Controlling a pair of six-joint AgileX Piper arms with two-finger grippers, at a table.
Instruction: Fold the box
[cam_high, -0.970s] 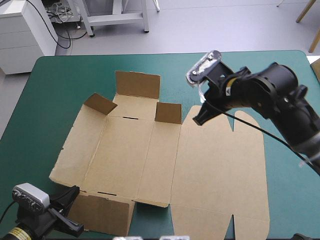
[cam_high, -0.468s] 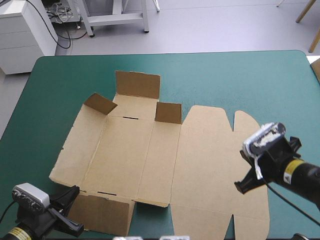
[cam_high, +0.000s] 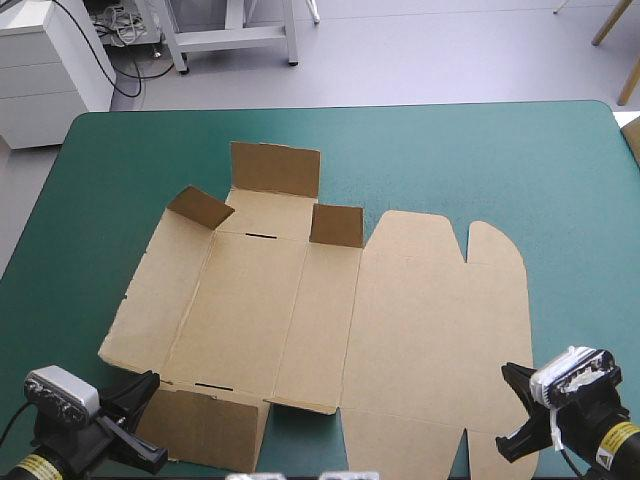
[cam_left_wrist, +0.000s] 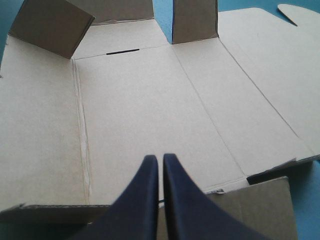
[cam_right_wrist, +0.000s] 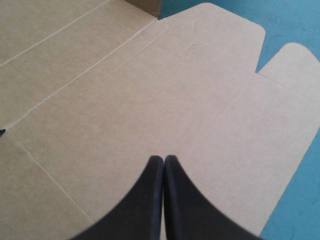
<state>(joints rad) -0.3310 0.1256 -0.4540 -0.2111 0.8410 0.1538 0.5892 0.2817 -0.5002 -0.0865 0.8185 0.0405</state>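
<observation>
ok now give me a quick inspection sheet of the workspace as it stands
surface: teal-green cover, with the box lying across its middle
job's things: brown box open and mostly flat; three flaps raised along its far side; lid panel flat
clutter: nothing seen
grippers: left gripper shut, above the box's near left edge; right gripper shut, above the lid panel's near right part
cables: nothing seen on the cover
surroundings: white drawer cabinet and white metal stand beyond the table's far edge

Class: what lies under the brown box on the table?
Only the teal-green cover shows around the box; anything directly beneath the board is hidden.
</observation>
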